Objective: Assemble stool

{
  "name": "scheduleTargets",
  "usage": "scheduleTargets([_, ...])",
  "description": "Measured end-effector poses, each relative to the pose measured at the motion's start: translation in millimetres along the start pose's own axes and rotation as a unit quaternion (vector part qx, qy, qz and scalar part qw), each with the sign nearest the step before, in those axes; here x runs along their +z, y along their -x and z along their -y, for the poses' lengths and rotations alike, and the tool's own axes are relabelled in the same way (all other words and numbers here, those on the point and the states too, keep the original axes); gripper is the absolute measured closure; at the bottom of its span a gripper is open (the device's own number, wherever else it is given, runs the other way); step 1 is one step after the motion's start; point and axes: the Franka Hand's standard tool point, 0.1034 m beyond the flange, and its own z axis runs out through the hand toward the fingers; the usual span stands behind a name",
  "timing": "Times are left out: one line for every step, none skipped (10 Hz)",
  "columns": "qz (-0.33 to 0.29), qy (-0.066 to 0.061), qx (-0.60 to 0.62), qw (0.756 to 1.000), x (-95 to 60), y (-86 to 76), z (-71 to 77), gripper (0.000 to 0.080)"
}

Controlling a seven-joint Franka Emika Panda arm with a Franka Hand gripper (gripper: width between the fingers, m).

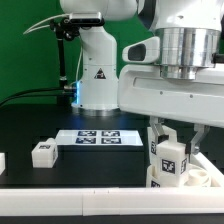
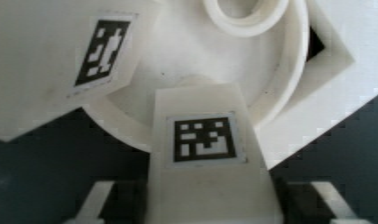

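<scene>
Seating a leg (image 1: pixel 168 162) into the stool's round seat (image 1: pixel 197 181) was, as we judged it, the step in hand. The gripper (image 1: pixel 175 148) hung low at the exterior view's right, its two fingers closed on the sides of that small white tagged leg. The leg stood on or just above the seat; we could not tell whether they touched.

To do this well, we judged, the leg's end needed to line up square over a socket and go down straight rather than tilted. It then needed pressing or turning home without the seat sliding on the black table (image 1: pixel 30 125). The grip should be firm until the leg sat fully.

The exterior view gave us the wider scene: a loose leg (image 1: pixel 43 152) lying well apart toward the exterior view's left, the marker board (image 1: pixel 98 137) flat near it, and the arm's white base (image 1: pixel 98 75) at the back. None of these appeared in the wrist view.

The wrist view gave us the close work instead. It showed the held leg's tag facing the camera, with fingers (image 2: pixel 108 200) on either side and the pale curved seat behind. It also showed a round socket (image 2: pixel 250 14) in the seat beyond the leg. Another tagged leg (image 2: pixel 104 55) lay against the seat or was fixed to it; we could not decide which. The exterior view also showed that socket and, partly hidden behind the held leg, that other leg.
</scene>
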Motion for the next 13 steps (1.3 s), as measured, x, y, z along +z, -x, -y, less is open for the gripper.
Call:
scheduleTargets([0.002, 0.013, 0.114, 0.993, -0.6, -1.5, -4.9, 0.0458])
scheduleTargets([0.001, 0.023, 0.197, 0.98, -0.4, -2.5, -10.1, 0.0458])
scheduleTargets([0.008, 0.024, 0.265, 0.964, -0.5, -2.4, -14.8, 0.0458])
scheduleTargets([0.011, 0.029, 0.309, 0.951, -0.3, -2.3, -18.7, 0.0458])
scheduleTargets([0.009, 0.03, 0.322, 0.946, -0.6, -1.0, -18.8, 0.0458])
scheduleTargets([0.003, 0.036, 0.347, 0.937, -1.3, 0.2, -20.3, 0.0458])
scheduleTargets([0.004, 0.036, 0.354, 0.934, -0.6, 0.1, -20.8, 0.0458])
scheduleTargets([0.006, 0.036, 0.355, 0.934, 0.3, 1.1, -20.2, 0.0355])
scheduleTargets([0.006, 0.036, 0.354, 0.934, 0.6, 1.4, -20.1, 0.0226])
scheduleTargets([0.006, 0.035, 0.354, 0.935, 0.2, 1.3, -19.8, 0.0174])
scheduleTargets([0.008, 0.019, 0.342, 0.94, -8.8, 0.2, -17.9, 0.0174])
scheduleTargets([0.018, 0.001, 0.321, 0.947, -27.4, -3.4, -24.6, 0.0154])
scheduleTargets([0.022, -0.008, 0.307, 0.951, -40.7, -12.0, -35.4, 0.0151])
